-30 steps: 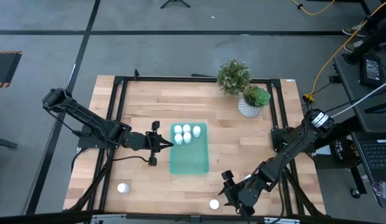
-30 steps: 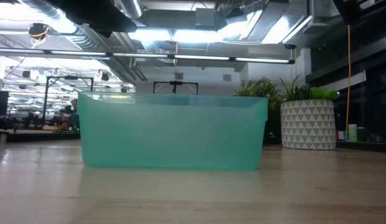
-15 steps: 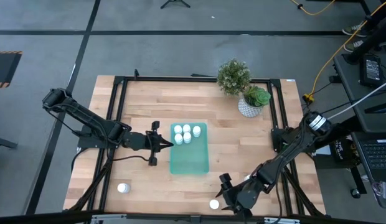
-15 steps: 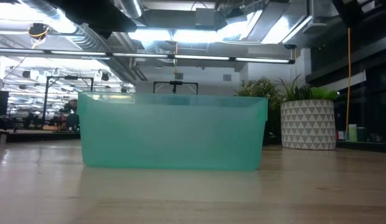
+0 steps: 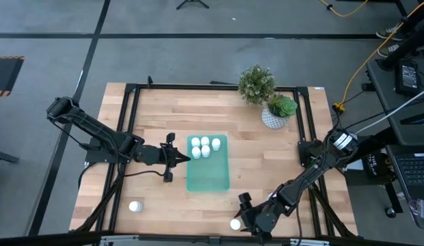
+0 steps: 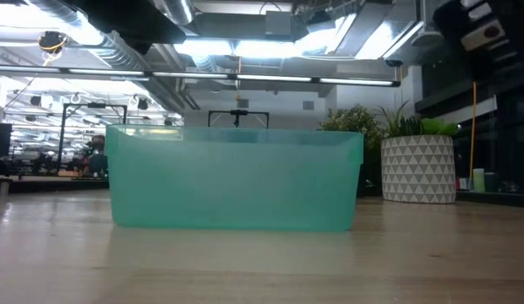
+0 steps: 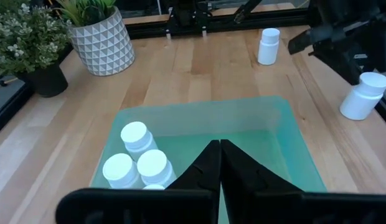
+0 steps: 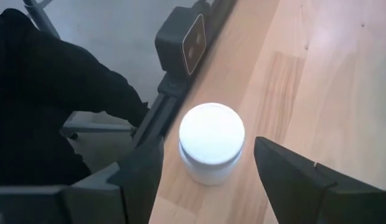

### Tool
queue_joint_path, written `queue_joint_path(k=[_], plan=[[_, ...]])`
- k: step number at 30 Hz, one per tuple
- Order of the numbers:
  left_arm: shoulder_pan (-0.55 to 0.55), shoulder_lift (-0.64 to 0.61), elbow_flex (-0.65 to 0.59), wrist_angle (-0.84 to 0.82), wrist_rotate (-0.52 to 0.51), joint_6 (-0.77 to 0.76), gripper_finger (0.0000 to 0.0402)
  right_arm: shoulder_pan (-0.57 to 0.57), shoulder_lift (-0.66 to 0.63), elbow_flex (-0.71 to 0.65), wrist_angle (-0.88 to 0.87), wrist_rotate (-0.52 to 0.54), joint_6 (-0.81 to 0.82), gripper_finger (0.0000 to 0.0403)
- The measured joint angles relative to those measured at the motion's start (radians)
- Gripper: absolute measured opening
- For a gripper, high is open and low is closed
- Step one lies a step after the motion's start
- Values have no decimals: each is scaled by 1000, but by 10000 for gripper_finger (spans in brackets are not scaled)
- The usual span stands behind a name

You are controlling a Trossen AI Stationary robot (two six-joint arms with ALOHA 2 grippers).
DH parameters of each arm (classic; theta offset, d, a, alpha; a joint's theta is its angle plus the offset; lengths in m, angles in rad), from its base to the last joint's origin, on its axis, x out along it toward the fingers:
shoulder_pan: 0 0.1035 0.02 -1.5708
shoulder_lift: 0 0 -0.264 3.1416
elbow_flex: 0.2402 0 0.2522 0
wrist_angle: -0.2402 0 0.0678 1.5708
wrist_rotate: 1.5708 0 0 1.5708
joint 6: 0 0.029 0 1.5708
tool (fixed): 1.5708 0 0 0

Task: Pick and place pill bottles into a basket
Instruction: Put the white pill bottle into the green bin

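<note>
The teal tray [image 5: 207,172] lies mid-table and holds several white pill bottles [image 5: 205,146] upright at its far end; they also show in the left wrist view [image 7: 134,134]. My left gripper [image 5: 176,158] is shut and empty just left of the tray, its fingertips [image 7: 219,163] over the tray's left rim. My right gripper [image 5: 241,214] is open at the table's near edge, with one finger on each side of an upright bottle [image 8: 211,142], apart from it. Another bottle [image 5: 135,206] stands near the front left corner. One more bottle [image 7: 268,45] stands beyond the tray's near right corner.
A white patterned pot [image 5: 273,117] and a dark potted plant [image 5: 256,83] stand at the far right. The black frame rail [image 8: 180,81] runs along the near edge beside the bottle. Bare wood lies right of the tray. The tray [image 6: 237,179] fills the middle of the low view.
My right gripper has gone toward the table's left edge along the near edge, closing in on the bottle there, so that its open fingers now stand on both sides of it. Part of the right arm has come into the low view's top right. The bottle has stayed put.
</note>
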Motion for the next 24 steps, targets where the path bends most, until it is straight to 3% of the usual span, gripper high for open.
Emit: queue_joint_path(k=[24], plan=[[0, 0, 0, 0, 0, 3, 3, -1, 40, 0, 77, 26, -28, 253]])
